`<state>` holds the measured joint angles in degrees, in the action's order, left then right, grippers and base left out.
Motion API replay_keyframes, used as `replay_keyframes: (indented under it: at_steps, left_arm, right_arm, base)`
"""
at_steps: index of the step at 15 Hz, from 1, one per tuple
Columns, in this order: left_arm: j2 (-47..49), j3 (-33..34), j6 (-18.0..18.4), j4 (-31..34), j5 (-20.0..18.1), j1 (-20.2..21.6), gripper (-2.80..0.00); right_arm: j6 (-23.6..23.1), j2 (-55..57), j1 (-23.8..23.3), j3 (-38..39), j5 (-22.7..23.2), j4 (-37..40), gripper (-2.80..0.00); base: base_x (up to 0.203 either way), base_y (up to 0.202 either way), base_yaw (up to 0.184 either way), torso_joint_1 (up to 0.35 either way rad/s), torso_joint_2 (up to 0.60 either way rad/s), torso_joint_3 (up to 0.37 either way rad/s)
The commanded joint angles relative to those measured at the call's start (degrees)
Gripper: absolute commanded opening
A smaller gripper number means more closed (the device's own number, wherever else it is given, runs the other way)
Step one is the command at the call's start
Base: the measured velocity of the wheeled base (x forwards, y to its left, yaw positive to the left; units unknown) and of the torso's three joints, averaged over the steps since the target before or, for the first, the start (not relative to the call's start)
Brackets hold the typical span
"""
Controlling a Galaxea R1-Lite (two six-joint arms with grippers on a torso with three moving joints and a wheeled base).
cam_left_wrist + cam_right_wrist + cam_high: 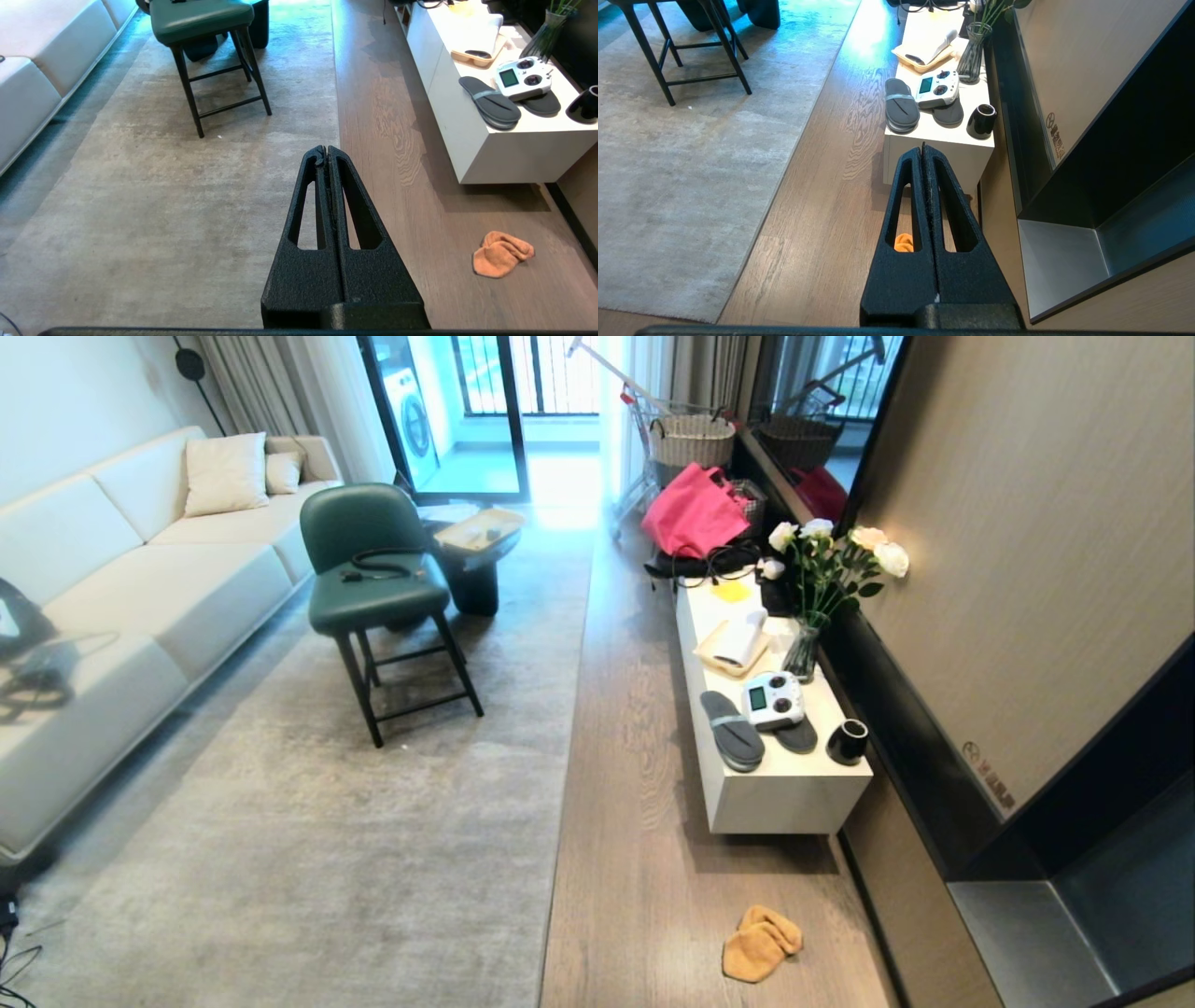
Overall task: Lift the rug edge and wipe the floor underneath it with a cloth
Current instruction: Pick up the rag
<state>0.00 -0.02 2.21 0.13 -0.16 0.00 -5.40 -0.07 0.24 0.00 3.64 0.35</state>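
Observation:
The pale grey rug lies flat, and its straight rug edge [565,775] [338,116] [784,154] runs away from me beside the wood-plank floor [635,821] [420,210]. A crumpled orange cloth [761,943] [502,253] lies on the floor near the white cabinet's near end. In the right wrist view only a bit of the cloth [903,242] shows, through a slot in a finger. My left gripper [326,148] hangs shut and empty above the rug edge. My right gripper [923,147] is shut and empty above the floor, over the cloth. Neither arm shows in the head view.
A low white cabinet [784,793] along the right wall carries slippers [733,733], a white controller [773,700], a black cup [848,742], a vase of flowers [803,649] and a rolled towel [742,639]. A green chair [373,569] stands on the rug, with a sofa [112,569] on the left.

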Motion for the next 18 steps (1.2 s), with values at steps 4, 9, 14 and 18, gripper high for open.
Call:
replay_keyframes:
  at_steps: [4,9,14,18]
  left_arm:
    - [0.0,0.0,0.0,0.0,0.0,0.0,-2.8]
    - [0.0,0.0,0.0,0.0,0.0,0.0,-2.8]
    - [0.0,0.0,0.0,0.0,0.0,0.0,-2.8]
    - [0.0,0.0,0.0,0.0,0.0,0.0,-2.8]
  right_arm:
    - [0.0,0.1,0.0,0.0,0.1,0.0,-2.8]
    - [0.0,0.1,0.0,0.0,0.0,0.0,-2.8]
    - [0.0,0.1,0.0,0.0,0.1,0.0,-2.8]
    - [0.0,0.1,0.0,0.0,0.0,0.0,-2.8]
  base:
    - [0.0,0.0,0.0,0.0,0.0,0.0]
    - [0.0,0.0,0.0,0.0,0.0,0.0]
    - [0.0,0.0,0.0,0.0,0.0,0.0]
    - [0.0,0.0,0.0,-0.041,0.09,0.048]
